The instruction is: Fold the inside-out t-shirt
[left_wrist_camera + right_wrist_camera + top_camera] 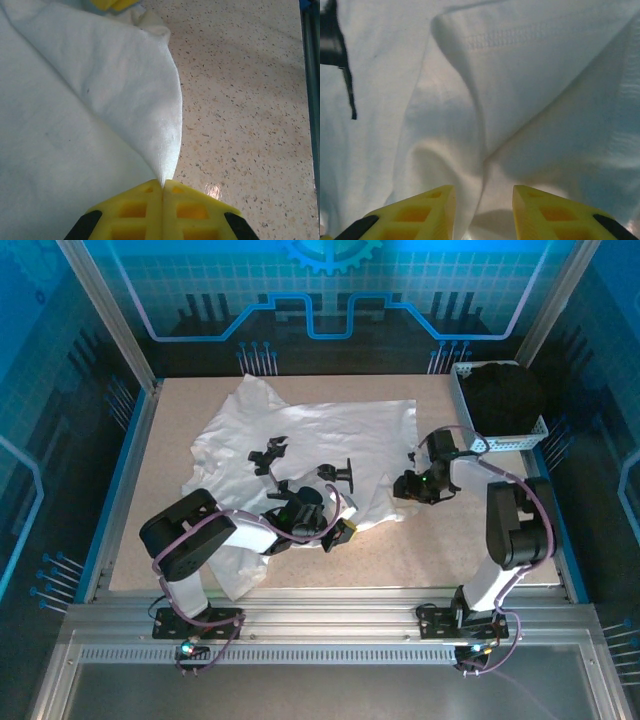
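one speckled table (400, 565), blue walls (400, 280); left gripper (162, 187) pinches t-shirt (75, 125), right gripper (482, 195) parted.

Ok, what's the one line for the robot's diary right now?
task: fold white t-shirt | left jaws: shut on its edge | right jaws: open over cloth | state: rumpled

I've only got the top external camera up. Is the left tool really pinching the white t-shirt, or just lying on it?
Observer: Pinching. In the left wrist view the left tool is shut on a folded edge of the t-shirt; the cloth comes out right where its tips meet.
Operator: And the right tool?
Observer: The right wrist view shows the right tool open, standing over bunched cloth with nothing clamped.
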Action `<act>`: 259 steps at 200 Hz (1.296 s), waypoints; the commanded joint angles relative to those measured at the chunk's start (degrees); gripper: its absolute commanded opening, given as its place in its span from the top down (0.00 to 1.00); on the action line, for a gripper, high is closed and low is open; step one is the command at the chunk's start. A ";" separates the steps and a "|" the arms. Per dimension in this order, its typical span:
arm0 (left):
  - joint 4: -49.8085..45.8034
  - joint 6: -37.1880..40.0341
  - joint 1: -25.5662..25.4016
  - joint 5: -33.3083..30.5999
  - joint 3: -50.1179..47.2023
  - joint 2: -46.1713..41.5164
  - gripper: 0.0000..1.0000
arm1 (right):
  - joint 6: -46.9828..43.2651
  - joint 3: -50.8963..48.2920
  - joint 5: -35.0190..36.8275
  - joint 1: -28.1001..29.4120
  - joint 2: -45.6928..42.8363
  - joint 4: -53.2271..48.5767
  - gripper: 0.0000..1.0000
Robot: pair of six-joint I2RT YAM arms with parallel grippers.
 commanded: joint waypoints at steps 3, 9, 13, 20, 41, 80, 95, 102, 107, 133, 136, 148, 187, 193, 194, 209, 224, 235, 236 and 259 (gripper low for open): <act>2.01 0.24 0.40 1.70 -0.06 1.13 1.00 | 0.70 1.27 -2.59 1.47 2.55 2.07 0.65; 2.02 0.16 0.44 1.78 -0.02 1.27 1.00 | 0.61 1.39 -2.31 1.79 3.02 1.87 0.65; 2.04 0.10 0.43 1.85 0.06 1.39 1.00 | 0.66 1.40 -2.25 1.91 3.26 1.93 0.65; 2.13 0.08 0.40 1.95 0.12 1.44 1.00 | 0.60 1.37 -1.60 2.18 3.22 1.75 0.64; 2.39 -0.01 0.47 1.96 0.24 1.98 1.00 | 0.93 1.14 -2.01 2.40 2.86 2.26 0.64; 2.49 -0.11 0.46 1.79 0.07 2.13 1.00 | 0.31 1.31 -1.78 2.77 2.44 1.17 0.79; 2.46 -0.10 0.42 1.65 0.03 2.07 1.00 | 0.04 1.39 -0.39 2.81 0.94 0.53 0.84; 2.49 -0.10 0.43 1.69 0.04 1.98 1.00 | -0.30 1.55 0.59 2.79 0.03 -0.33 0.86; 2.45 -0.18 0.43 1.78 0.07 2.05 1.00 | -0.55 1.64 1.34 2.82 -0.69 -0.95 0.87; 2.35 -0.28 0.46 1.96 0.10 1.99 1.00 | -2.26 1.63 7.36 2.66 -4.92 -5.21 0.93; 2.46 -0.30 0.40 1.96 0.15 1.96 1.00 | -2.43 1.64 7.99 2.65 -5.43 -5.64 0.93; 2.55 -0.36 0.47 1.96 0.00 1.77 1.00 | -2.91 1.77 9.76 2.58 -7.04 -7.05 0.95; 3.03 -0.45 0.45 2.42 -0.04 1.85 1.00 | -3.34 3.91 11.07 2.78 -8.85 -9.82 0.96; 3.04 -0.52 0.39 2.69 0.03 2.01 1.00 | -3.48 4.55 10.99 2.91 -8.47 -10.18 0.96; 3.03 -0.53 0.39 2.72 0.05 1.99 1.00 | -3.46 4.73 10.99 2.96 -8.39 -10.23 0.96; 3.09 -0.84 0.47 3.10 0.24 2.26 1.00 | -3.53 7.18 10.50 4.00 -6.84 -10.64 0.94; 3.39 -1.11 0.47 3.10 0.18 2.49 1.00 | -3.50 9.96 10.35 6.06 -3.77 -11.38 0.90; 3.59 -1.28 0.45 3.10 0.08 2.50 1.00 | -3.69 11.62 11.11 7.58 -1.47 -11.69 0.86; 3.61 -1.31 0.46 3.10 0.03 2.50 1.00 | -3.74 11.74 11.13 7.67 -1.28 -11.69 0.86; 4.06 -1.66 0.41 3.23 0.15 2.81 1.00 | -4.35 14.38 13.81 7.95 2.35 -12.87 0.78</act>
